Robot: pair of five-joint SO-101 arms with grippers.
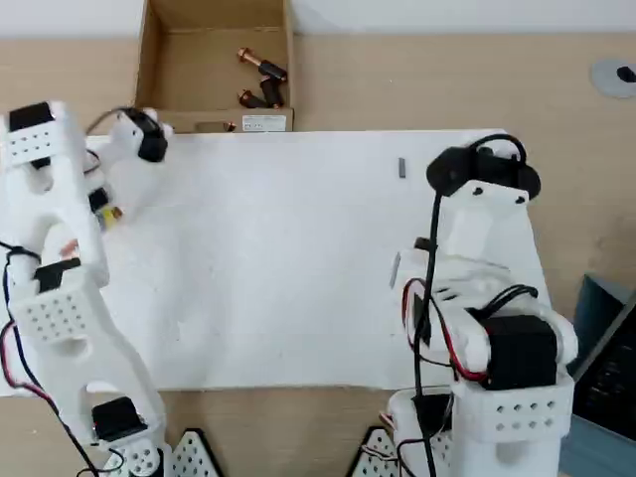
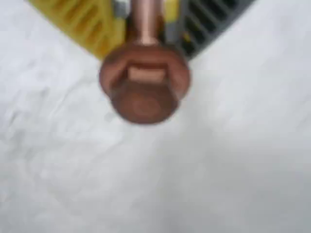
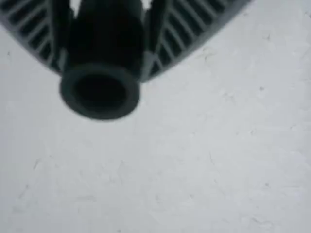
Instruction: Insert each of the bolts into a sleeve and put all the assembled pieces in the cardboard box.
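In the left wrist view a copper bolt (image 2: 144, 90) points its wide head at the camera, and my left gripper (image 2: 144, 26) is shut on its shank just above the white mat. In the high view this gripper (image 1: 107, 213) hangs over the mat's left edge with the bolt's tip (image 1: 116, 212) poking out. My right gripper (image 3: 104, 34) is shut on a black sleeve (image 3: 99, 92) with its open bore facing the camera, low over the mat's right side. A small dark sleeve (image 1: 401, 167) lies loose on the mat. The cardboard box (image 1: 149, 70) holds at least three assembled pieces (image 1: 263, 65).
The white mat (image 1: 268, 268) covers the table between the arms. The box stands beyond its far edge, left of centre. A grey round disc (image 1: 616, 75) sits at the far right, and a dark object (image 1: 606, 338) is at the right edge.
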